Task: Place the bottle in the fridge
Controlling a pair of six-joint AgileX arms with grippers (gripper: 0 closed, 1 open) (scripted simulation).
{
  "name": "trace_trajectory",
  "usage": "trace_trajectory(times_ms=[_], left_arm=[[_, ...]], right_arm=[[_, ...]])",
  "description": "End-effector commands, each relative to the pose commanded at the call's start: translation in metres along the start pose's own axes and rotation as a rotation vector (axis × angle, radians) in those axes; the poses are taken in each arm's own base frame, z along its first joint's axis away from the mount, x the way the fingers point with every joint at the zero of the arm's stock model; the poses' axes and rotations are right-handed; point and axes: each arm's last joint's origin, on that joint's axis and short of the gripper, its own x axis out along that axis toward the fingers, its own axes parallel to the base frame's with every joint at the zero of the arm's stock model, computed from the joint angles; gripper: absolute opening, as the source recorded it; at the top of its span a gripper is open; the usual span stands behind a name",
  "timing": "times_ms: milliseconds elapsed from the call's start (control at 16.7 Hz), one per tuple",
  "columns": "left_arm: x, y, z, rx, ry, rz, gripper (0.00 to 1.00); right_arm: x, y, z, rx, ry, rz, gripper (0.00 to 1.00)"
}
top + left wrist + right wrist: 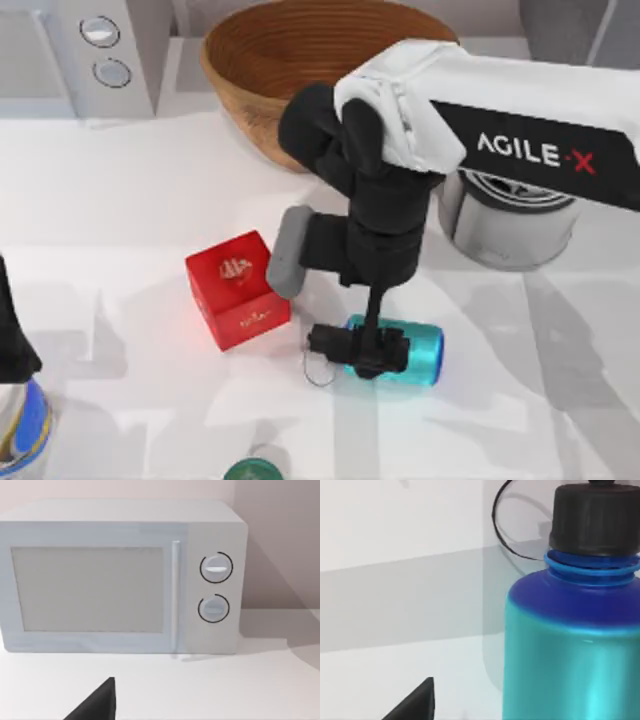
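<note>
The right claw (375, 350) straddles the lying shiny teal cylindrical bottle (400, 350); whether it grips, I cannot tell. An off-centre pinch could roll the bottle away.

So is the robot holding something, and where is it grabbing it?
Cannot be told. The right gripper is down over the lying shiny teal bottle, near its black cap end, but its grip is hidden.
</note>
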Motion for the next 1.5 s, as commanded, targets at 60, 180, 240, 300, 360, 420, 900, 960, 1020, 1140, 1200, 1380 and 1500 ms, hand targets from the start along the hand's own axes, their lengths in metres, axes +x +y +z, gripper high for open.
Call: trace_trajectory(times_ms=[60, 180, 240, 300, 360, 420, 900, 960, 1020, 1140, 1200, 1380, 1500], left_arm=[[0.000, 0.000, 0.000, 0.000, 0.000, 0.000, 1.00], [0.000, 0.000, 0.000, 0.000, 0.000, 0.000, 1.00], [0.000, 0.000, 0.000, 0.000, 0.000, 0.000, 1.00], [0.000, 0.000, 0.000, 0.000, 0.000, 0.000, 1.00], [0.000, 0.000, 0.000, 0.000, 0.000, 0.000, 1.00], [0.000, 0.000, 0.000, 0.000, 0.000, 0.000, 1.00], [0.000, 0.000, 0.000, 0.000, 0.000, 0.000, 1.00], [0.000, 0.000, 0.000, 0.000, 0.000, 0.000, 1.00], [0.000, 0.000, 0.000, 0.000, 0.000, 0.000, 1.00], [0.000, 0.000, 0.000, 0.000, 0.000, 0.000, 1.00], [0.000, 0.000, 0.000, 0.000, 0.000, 0.000, 1.00], [0.000, 0.000, 0.000, 0.000, 0.000, 0.000, 1.00], [0.000, 0.000, 0.000, 0.000, 0.000, 0.000, 1.00]], right_arm=[[0.007, 0.000, 0.000, -0.001, 0.002, 0.001, 1.00], [0.025, -0.001, 0.002, -0.001, -0.004, -0.003, 1.00], [0.035, -0.001, 0.002, -0.002, -0.007, -0.006, 1.00], [0.044, 0.000, 0.002, -0.002, -0.006, -0.005, 1.00], [0.051, 0.000, 0.001, -0.001, -0.003, -0.003, 1.00], [0.054, 0.000, 0.001, -0.001, -0.001, -0.001, 1.00], [0.054, 0.000, 0.001, -0.001, -0.001, -0.001, 0.63], [0.054, 0.000, 0.001, -0.001, -0.001, -0.001, 0.55], [0.054, 0.000, 0.001, -0.001, -0.001, -0.001, 0.48], [0.054, 0.000, 0.001, -0.001, -0.001, -0.001, 0.33], [0.054, 0.000, 0.001, -0.001, -0.001, -0.001, 0.25], [0.054, 0.000, 0.001, -0.001, -0.001, -0.001, 0.03], [0.054, 0.000, 0.001, -0.001, -0.001, -0.001, 0.01]])
